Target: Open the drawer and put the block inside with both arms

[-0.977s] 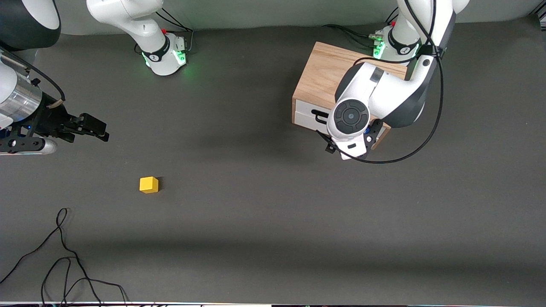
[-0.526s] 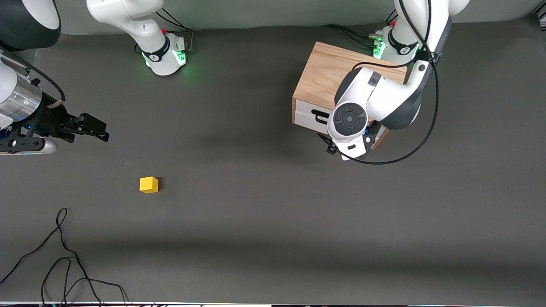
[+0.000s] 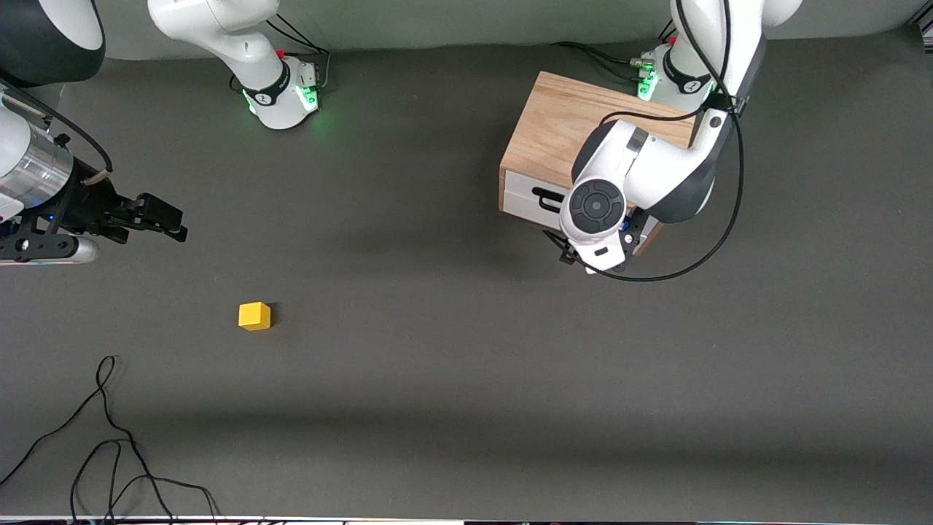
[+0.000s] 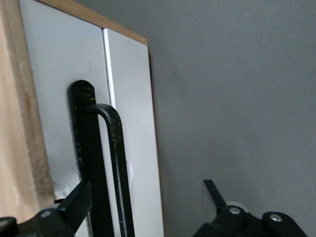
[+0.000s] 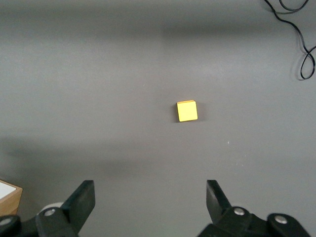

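We see the drawer (image 3: 536, 200) shut in its oak cabinet (image 3: 561, 131), which stands at the left arm's end of the counter (image 3: 466, 364). The left hand (image 4: 148, 207) is at the drawer front, fingers spread wide with the black handle (image 4: 106, 168) between them, not clamped. The yellow block (image 3: 254, 316) lies on the counter toward the right arm's end, well apart. The right hand (image 3: 157, 219) waits above the counter, fingers wide apart and empty.

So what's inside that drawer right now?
That can't be seen: the drawer is shut, its white front flush in the wooden cabinet. The left gripper is open around its black handle. The yellow block sits on the table, outside.
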### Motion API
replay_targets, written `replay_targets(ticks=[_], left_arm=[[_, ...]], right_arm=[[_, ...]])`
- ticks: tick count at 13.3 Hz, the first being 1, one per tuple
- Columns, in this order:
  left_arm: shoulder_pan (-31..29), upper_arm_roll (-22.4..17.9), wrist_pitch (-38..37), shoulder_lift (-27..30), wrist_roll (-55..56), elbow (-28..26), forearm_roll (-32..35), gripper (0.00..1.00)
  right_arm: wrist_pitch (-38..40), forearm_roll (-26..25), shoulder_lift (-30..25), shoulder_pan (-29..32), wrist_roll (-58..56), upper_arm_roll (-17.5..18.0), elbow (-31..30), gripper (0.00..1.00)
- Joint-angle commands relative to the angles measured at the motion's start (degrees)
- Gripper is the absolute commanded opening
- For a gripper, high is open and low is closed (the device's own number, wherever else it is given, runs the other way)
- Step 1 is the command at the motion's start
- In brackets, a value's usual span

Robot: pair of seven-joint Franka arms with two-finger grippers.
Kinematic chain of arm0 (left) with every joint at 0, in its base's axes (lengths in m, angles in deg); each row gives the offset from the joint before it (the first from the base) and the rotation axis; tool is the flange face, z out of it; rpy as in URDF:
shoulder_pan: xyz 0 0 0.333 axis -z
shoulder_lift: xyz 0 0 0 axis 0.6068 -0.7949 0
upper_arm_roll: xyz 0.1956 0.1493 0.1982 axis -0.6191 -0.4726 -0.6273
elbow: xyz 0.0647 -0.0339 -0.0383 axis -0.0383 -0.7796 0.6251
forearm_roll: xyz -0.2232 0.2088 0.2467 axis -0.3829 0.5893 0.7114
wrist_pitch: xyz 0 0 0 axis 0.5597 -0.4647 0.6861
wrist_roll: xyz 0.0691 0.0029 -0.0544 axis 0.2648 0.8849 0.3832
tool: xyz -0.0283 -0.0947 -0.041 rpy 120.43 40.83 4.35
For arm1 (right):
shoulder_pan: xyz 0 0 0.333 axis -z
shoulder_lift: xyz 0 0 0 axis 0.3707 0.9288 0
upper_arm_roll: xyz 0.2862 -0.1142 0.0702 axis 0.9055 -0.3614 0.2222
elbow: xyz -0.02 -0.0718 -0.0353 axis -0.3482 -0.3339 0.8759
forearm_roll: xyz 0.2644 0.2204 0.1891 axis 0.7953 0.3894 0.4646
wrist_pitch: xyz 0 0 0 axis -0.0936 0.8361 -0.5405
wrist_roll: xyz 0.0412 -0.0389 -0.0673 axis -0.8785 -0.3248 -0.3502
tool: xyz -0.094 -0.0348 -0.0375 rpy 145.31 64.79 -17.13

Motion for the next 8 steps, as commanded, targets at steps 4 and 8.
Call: replay_targets(ticks=[4,8], left_arm=[[1.7,-0.4,2.8,0.8,3.5,-2.9,0.9,1.0],[1.7,-0.4,4.9,-0.7,4.4,-2.9,0.9,1.0]], right_arm=[[-0.1,-1.0,-0.2,-0.6,1.2,-0.7,0.4,1.0],[0.1,-1.0,0.6,-0.4,1.3,-0.8,0.5,1.0]])
